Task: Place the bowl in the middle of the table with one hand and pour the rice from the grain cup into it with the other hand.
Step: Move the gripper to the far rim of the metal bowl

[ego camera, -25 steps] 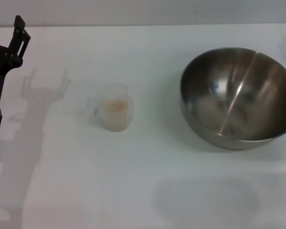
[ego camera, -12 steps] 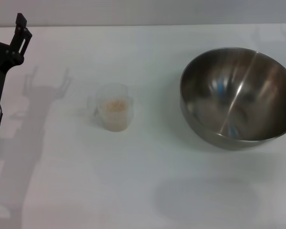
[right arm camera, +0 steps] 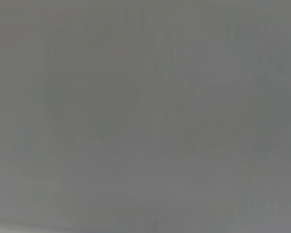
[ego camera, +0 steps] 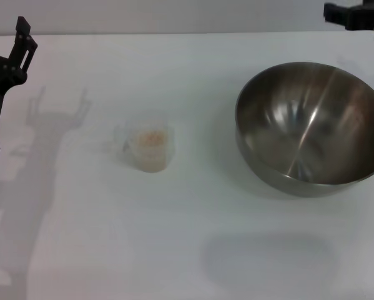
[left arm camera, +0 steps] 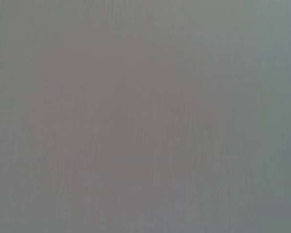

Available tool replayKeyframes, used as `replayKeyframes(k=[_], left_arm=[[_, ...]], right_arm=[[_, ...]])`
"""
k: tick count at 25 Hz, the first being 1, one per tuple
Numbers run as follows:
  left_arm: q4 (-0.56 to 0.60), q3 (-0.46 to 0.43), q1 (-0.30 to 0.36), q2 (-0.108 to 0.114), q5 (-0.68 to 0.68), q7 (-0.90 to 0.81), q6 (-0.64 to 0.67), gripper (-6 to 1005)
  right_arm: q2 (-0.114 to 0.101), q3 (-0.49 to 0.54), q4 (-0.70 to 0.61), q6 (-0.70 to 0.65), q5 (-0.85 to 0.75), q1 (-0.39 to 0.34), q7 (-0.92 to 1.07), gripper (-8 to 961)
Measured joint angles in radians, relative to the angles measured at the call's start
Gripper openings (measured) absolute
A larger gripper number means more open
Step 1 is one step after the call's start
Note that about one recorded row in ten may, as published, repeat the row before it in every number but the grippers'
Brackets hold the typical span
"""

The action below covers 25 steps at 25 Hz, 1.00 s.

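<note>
The bowl (ego camera: 311, 128) sits empty on the white tabletop (ego camera: 187, 250), just below and nearer the robot than the right tool (ego camera: 352, 15), which shows only at the far right corner of the head view, above the bowl's far rim and not touching it. So little of that tool is in the head view that I cannot tell how far it is open, and nothing can be seen in its hold.

The cup (ego camera: 149, 147) stands upright well to the left of the bowl, with the rice (ego camera: 151, 137) lying in it as a pale mound. The cup's handle points toward the left tool (ego camera: 21, 44), which hangs at the far left edge, well apart from the cup. Its black fingers (ego camera: 25, 50) point away from the robot; whether they are parted or closed cannot be told, and they hold nothing that shows.

Both wrist views show only a flat grey field.
</note>
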Motion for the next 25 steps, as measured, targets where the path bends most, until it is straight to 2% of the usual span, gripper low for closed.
replayKeyframes(k=[1, 2, 5, 6, 8, 11, 16, 25], left_arm=[[0.000, -0.001, 0.000, 0.000, 0.000, 0.000, 0.000, 863], [0.000, -0.001, 0.000, 0.000, 0.000, 0.000, 0.000, 863], [0.000, -0.002, 0.000, 0.000, 0.000, 0.000, 0.000, 863], [0.000, -0.003, -0.002, 0.000, -0.002, 0.000, 0.000, 863], [0.000, -0.003, -0.002, 0.000, -0.002, 0.000, 0.000, 863], [0.000, -0.004, -0.004, 0.000, -0.002, 0.000, 0.000, 863], [0.000, -0.006, -0.013, 0.000, -0.002, 0.000, 0.001, 863], [0.000, -0.016, -0.020, 0.000, -0.002, 0.000, 0.001, 862]], right_arm=[[-0.001, 0.049, -0.052, 0.153, 0.000, 0.017, 0.000, 749], [-0.001, 0.049, -0.052, 0.153, 0.000, 0.017, 0.000, 747], [-0.003, 0.159, -0.096, 0.400, 0.000, 0.068, 0.002, 742], [-0.007, 0.242, -0.096, 0.534, -0.004, 0.112, 0.002, 740], [-0.009, 0.276, -0.088, 0.586, -0.010, 0.131, 0.001, 736], [-0.028, 0.355, -0.045, 0.704, -0.058, 0.189, -0.009, 730], [-0.048, 0.358, 0.040, 0.738, -0.098, 0.226, -0.021, 721], [-0.050, 0.352, 0.168, 0.737, -0.112, 0.258, -0.062, 704]])
